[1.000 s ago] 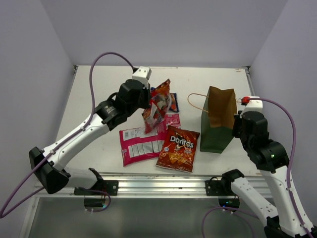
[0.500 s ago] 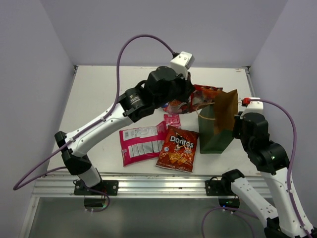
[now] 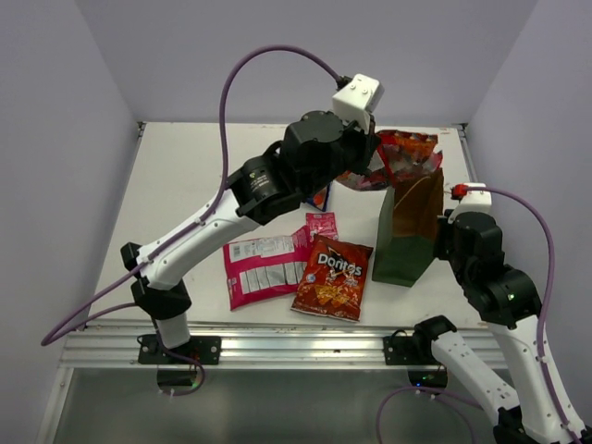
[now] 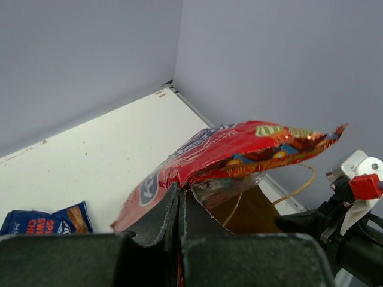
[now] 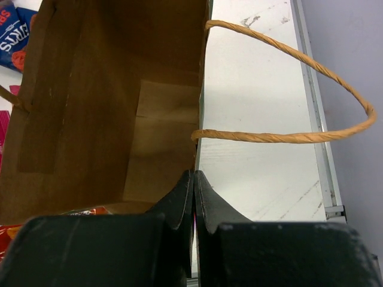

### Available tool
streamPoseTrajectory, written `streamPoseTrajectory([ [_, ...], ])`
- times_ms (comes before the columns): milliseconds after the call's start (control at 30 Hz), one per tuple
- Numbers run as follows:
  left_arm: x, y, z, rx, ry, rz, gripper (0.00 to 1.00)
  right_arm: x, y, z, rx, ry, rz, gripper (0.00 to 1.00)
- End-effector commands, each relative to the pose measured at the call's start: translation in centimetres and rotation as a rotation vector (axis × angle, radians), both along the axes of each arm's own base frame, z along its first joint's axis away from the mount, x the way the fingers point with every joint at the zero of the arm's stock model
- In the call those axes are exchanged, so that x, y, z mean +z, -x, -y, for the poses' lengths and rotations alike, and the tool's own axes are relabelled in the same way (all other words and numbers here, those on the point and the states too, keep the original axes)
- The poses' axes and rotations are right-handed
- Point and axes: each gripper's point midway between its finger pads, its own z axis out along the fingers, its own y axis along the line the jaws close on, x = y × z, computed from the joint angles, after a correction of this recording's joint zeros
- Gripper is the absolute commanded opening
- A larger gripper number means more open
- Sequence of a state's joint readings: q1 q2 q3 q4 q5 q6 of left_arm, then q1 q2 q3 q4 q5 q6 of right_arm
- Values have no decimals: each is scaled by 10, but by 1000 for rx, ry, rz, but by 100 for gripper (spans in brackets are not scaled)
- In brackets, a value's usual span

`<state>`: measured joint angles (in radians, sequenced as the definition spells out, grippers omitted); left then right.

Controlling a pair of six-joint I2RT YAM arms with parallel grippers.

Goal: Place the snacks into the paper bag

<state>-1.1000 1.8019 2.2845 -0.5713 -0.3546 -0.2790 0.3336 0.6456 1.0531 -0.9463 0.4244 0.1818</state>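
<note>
Overhead view: pinches the red chip bag [image 3: 407,153] in the left gripper [image 3: 368,174], high above the open mouth of the paper bag [image 3: 405,252]; clamps that bag's right wall in the right gripper [image 3: 444,240], jaws pressed together on the paper, holding it upright. Leaves the Doritos bag [image 3: 333,277], the large pink-white packet [image 3: 264,268] and the small pink sachet [image 3: 321,225] flat on the table [image 3: 185,176] to the left. Left wrist view: shows the packet lying nearly flat, jaws shut on its lower edge, brown bag interior below, a blue bag [image 4: 42,221] back on the table. Right wrist view: shows jaws closed on the thin rim beside a rope handle [image 5: 299,137] (only a small bite of paper). Likely trouble: could snag the wide, sideways packet on rim or handle and leave it bridging the mouth; could drop it outside if released off-centre; could tip or tear the bag if pushed down against that pinch.
</note>
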Motion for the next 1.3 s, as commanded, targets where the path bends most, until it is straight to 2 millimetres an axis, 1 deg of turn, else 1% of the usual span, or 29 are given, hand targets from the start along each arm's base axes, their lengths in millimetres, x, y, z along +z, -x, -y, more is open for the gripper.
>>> streamPoseTrajectory([
  [0, 100, 11, -41, 36, 270, 169, 0, 3, -5, -5, 27, -8, 21, 0],
  [33, 109, 16, -44, 25, 303, 181, 0, 3, -5, -5, 28, -6, 21, 0],
  [67, 122, 20, -44, 14, 344, 203, 0, 3, -5, -6, 31, -7, 22, 0],
  [100, 130, 24, -45, 7, 364, 215, 0, 3, -5, -5, 29, -7, 22, 0],
  [133, 131, 23, -39, 3, 363, 222, 0, 3, -5, -6, 30, -8, 22, 0],
  [167, 153, 30, -45, -12, 409, 248, 0, 2, -5, -6, 32, -8, 20, 0],
  [233, 163, 33, -40, -31, 423, 277, 0, 2, -5, -6, 32, -8, 20, 0],
  [267, 175, 38, -43, -40, 455, 300, 0, 2, -5, -6, 34, -11, 20, 0],
  [333, 186, 43, -49, -45, 482, 331, 0, 1, -5, -7, 36, -10, 16, 0],
  [433, 197, 48, -57, -41, 527, 361, 0, 1, -5, -7, 37, -13, 17, 0],
  [500, 203, 50, -59, -47, 556, 371, 0, 0, -5, -7, 37, -13, 16, 0],
  [567, 205, 52, -53, -74, 579, 369, 0, 1, -5, -8, 40, -15, 18, 0],
  [633, 201, 52, -42, -101, 587, 358, 0, 0, -5, -8, 40, -15, 17, 0],
  [667, 204, 56, -38, -130, 603, 364, 0, 0, -5, -8, 40, -14, 15, 0],
  [700, 200, 56, -33, -144, 599, 358, 0, 0, -5, -8, 40, -15, 17, 0],
  [733, 207, 59, -29, -168, 639, 378, 0, 0, -5, -8, 40, -15, 18, 0],
  [800, 209, 60, -24, -183, 655, 385, 0, 0, -4, -8, 41, -16, 20, 0],
  [867, 217, 62, -24, -195, 676, 412, 0, 0, -4, -8, 44, -18, 21, 0],
  [933, 221, 65, -22, -209, 691, 425, 0, 0, -4, -9, 47, -20, 21, 0],
  [1033, 231, 71, -26, -229, 726, 455, 0, -1, -4, -9, 47, -18, 18, 0],
  [1167, 232, 79, -19, -285, 732, 485, 0, 0, -4, -9, 48, -21, 21, 0],
  [1267, 226, 83, -7, -331, 719, 493, 0, 0, -4, -9, 48, -20, 20, 0],
])
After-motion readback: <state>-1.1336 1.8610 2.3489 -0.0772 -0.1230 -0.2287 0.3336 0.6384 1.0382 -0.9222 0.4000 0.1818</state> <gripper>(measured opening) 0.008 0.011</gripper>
